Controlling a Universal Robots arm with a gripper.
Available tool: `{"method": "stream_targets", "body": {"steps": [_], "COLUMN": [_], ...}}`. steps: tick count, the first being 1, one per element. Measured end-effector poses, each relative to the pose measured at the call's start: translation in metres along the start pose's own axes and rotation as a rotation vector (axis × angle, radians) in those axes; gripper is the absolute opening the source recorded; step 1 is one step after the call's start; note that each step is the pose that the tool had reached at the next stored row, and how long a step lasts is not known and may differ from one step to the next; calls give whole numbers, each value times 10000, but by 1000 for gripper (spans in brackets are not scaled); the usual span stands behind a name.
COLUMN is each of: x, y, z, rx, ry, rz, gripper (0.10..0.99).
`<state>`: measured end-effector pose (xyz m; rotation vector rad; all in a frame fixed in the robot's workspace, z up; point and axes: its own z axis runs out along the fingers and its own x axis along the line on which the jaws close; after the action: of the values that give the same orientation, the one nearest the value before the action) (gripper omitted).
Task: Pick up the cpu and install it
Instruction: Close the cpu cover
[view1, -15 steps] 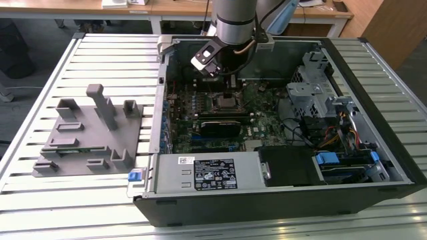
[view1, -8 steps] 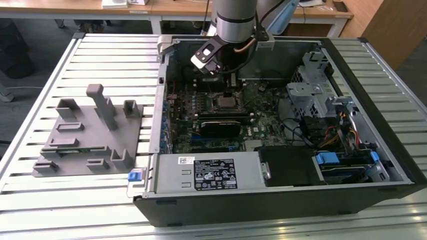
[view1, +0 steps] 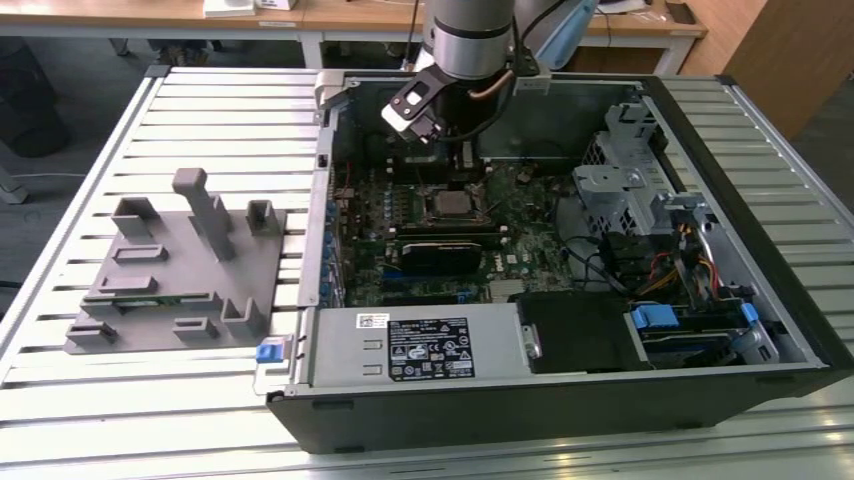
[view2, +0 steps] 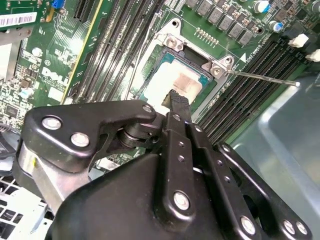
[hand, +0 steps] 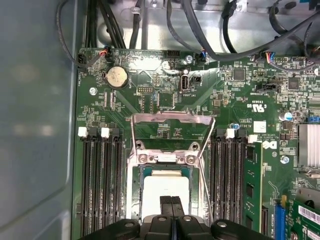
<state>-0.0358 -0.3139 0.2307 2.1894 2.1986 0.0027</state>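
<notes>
The cpu (hand: 165, 184), a small square chip with a silvery top, lies flat in the open socket on the green motherboard (hand: 150, 95) inside the computer case (view1: 561, 400). The socket's metal load frame (hand: 172, 118) stands tilted up behind it, and the thin lever (view2: 260, 77) sticks out to one side. My gripper (hand: 171, 204) hangs straight over the cpu (view2: 176, 83) with its two black fingers pressed together and nothing between them. Its tip is at or just above the chip's top. In the exterior view the gripper (view1: 463, 168) is low inside the case, above the cpu (view1: 451, 205).
A grey plastic fixture (view1: 174, 270) with upright posts stands on the slatted table at the exterior view's left. Memory slots (hand: 97, 180) flank the socket. The case also holds the power supply (view1: 414, 345), a drive cage (view1: 627, 190) and cables (hand: 210, 35). The case wall (hand: 35, 125) runs close by.
</notes>
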Motion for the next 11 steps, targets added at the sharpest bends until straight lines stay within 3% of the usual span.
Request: {"method": "stream_targets", "body": {"steps": [5, 11], "x": [-1, -4], "y": [2, 5], "z": [-56, -174], "rx": [-1, 0], "ry": [2, 0], "rz": [0, -1], "gripper": [106, 106]}}
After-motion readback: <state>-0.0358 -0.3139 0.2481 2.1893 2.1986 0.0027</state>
